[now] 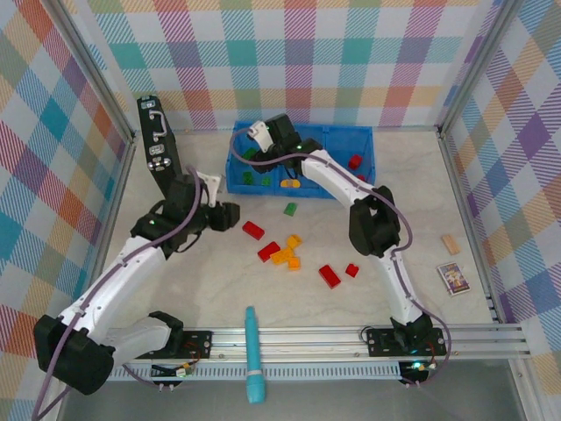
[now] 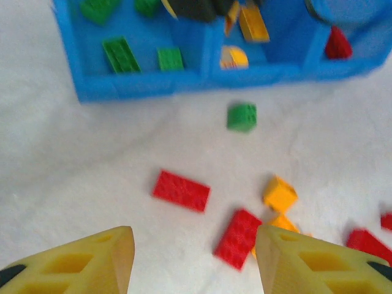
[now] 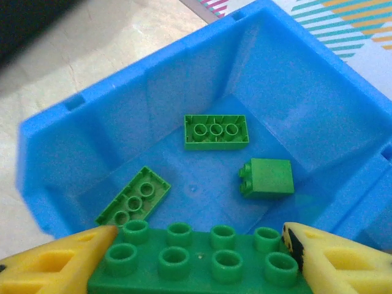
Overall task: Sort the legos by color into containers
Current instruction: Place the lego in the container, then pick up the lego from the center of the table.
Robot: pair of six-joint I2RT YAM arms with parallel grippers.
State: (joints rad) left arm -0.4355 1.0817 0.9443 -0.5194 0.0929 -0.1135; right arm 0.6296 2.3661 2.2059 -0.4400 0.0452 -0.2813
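Pinching a seemingly light, stiff green brick (image 3: 202, 262) by its ends at frame bottom, the right gripper (image 3: 199, 248) is hovering over the tray's (image 3: 92, 141) green compartment; the left gripper (image 2: 195, 260) is hanging open.

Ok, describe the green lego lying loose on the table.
Start at the blue tray at the far side of the table. Just in front of its middle compartment lies one small green lego, alone. The other loose bricks, farther from the tray, are all red or orange.

Tray (image 1: 337, 132) at the back, loose legos (image 1: 280, 257) before it, three seemingly in its left compartment (image 3: 202, 196)
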